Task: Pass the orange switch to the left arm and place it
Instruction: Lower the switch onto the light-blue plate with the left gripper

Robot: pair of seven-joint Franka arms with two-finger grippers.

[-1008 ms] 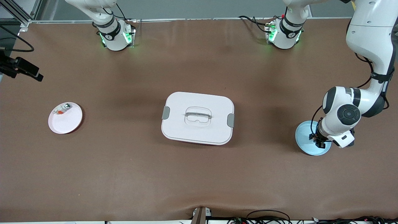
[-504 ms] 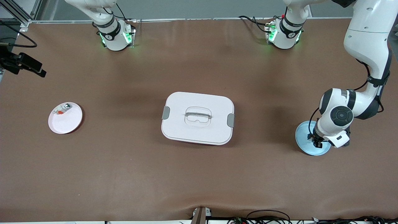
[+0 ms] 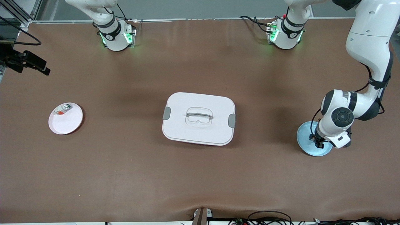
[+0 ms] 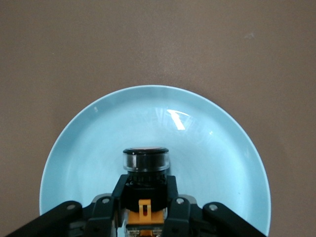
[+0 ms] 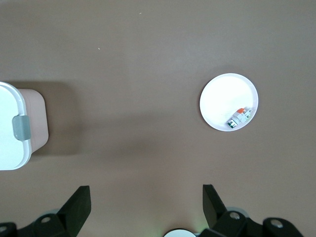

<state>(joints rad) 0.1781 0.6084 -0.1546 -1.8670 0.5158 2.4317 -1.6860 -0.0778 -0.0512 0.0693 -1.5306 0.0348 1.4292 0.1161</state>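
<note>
Two arms: left gripper (image 4: 146, 217), clamping tiny black orange switch (image 4: 145, 170), has come down over round light-blue plate (image 3: 304, 142); right gripper (image 5: 143, 200) wide, waiting.

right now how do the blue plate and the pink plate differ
The blue plate lies at the left arm's end of the table, the pink plate at the right arm's end. The left claw is shut on the orange switch over the blue plate; no claw is over the pink plate. The pink plate carries a small clear part near its rim. Both are round, shallow and much smaller than the box between them.
</note>
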